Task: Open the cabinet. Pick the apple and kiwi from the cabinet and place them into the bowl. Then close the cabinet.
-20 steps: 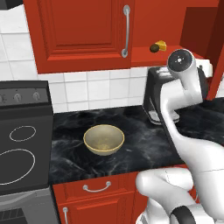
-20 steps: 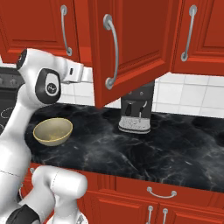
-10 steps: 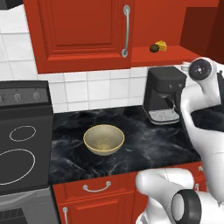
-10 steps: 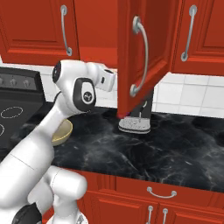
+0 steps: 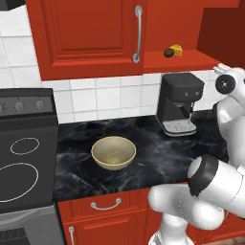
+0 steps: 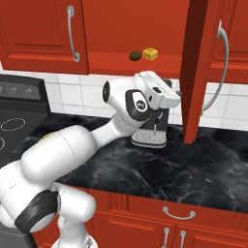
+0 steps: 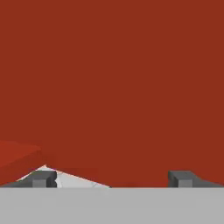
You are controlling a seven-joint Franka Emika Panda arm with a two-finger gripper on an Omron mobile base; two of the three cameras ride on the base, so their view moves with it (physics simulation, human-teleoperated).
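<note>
Big red upper wall cabinet (image 6: 126,29) had right door (image 6: 196,72) swung wide open, left door (image 5: 91,36) shut. Small dark brown-green kiwi (image 6: 135,56) sat on cabinet shelf, touching yellow apple. Shallow tan speckled bowl (image 5: 113,152) was on black marble counter (image 5: 153,158), no fruit in it, left of black coffee machine (image 5: 179,103). White arm's two-finger gripper (image 7: 111,178) was spread wide, grasping nothing, parked close up to red door panel, under shelf.
</note>
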